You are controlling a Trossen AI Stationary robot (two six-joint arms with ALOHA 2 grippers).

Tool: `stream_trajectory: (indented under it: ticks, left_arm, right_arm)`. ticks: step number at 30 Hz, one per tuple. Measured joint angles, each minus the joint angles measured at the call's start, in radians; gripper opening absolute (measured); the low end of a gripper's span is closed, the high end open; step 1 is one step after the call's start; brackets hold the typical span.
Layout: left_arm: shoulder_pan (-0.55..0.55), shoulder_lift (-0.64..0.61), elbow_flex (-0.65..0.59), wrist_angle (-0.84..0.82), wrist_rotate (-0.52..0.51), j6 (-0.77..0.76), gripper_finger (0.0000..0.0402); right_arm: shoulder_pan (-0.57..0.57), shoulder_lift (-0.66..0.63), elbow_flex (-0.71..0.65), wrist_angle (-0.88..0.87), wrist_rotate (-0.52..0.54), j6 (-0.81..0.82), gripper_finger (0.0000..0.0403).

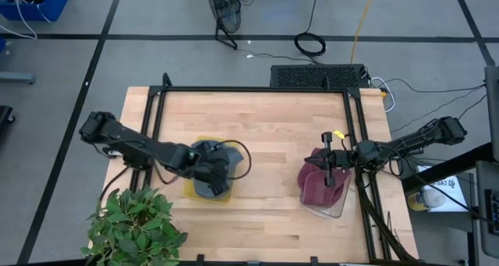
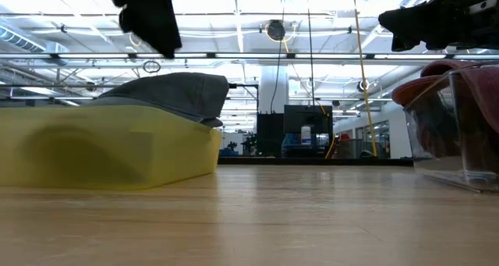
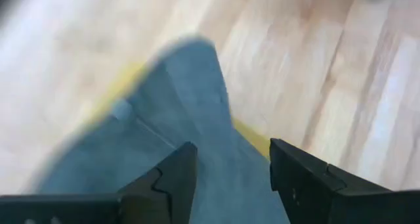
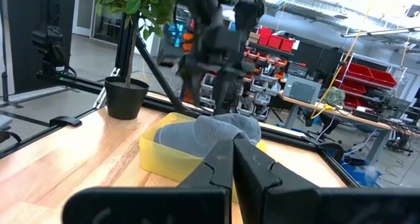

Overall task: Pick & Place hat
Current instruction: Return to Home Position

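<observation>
A grey hat (image 1: pixel 207 189) lies on top of a yellow bin (image 1: pixel 190 189) left of the table's middle. In the low view the hat (image 2: pixel 168 94) rests on the bin's rim (image 2: pixel 109 145), its brim poking over the right side. My left gripper (image 3: pixel 230 168) hangs open just above the hat (image 3: pixel 184 106), touching nothing; the low view shows this gripper (image 2: pixel 148 20) clear of the hat. My right gripper (image 4: pixel 234 159) is shut and empty, held level over a clear bin (image 1: pixel 337 207) at the right.
The clear bin (image 2: pixel 460 133) holds maroon hats (image 1: pixel 316 186). A potted plant (image 1: pixel 136 231) stands at the near left corner. A black frame rail (image 1: pixel 257 90) runs along the table's far edge. Bare wood (image 1: pixel 269 172) lies between the two bins.
</observation>
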Motion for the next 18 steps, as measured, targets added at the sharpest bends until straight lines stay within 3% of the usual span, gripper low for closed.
stream_trajectory:
  ticks: [7, 11, 14, 18]
  left_arm:
    - [-0.004, -0.137, 0.001, 0.100, -0.239, 0.369, 0.0142]
    - [0.039, -0.189, -0.005, 0.103, -0.240, 0.547, 0.0075]
    - [0.103, -0.233, -0.019, 0.099, -0.235, 0.553, 0.0014]
    - [0.210, -0.314, -0.061, 0.113, -0.171, 0.596, 0.0006]
  right_arm:
    - [0.000, 0.000, 0.000, 0.000, 0.001, -0.004, 0.0000]
    - [0.000, 0.000, 0.000, 0.006, 0.001, -0.027, 0.0000]
    - [0.000, 0.001, 0.000, 0.008, 0.000, -0.007, 0.0000]
    - [0.000, 0.002, 0.000, 0.023, 0.000, -0.004, 0.0000]
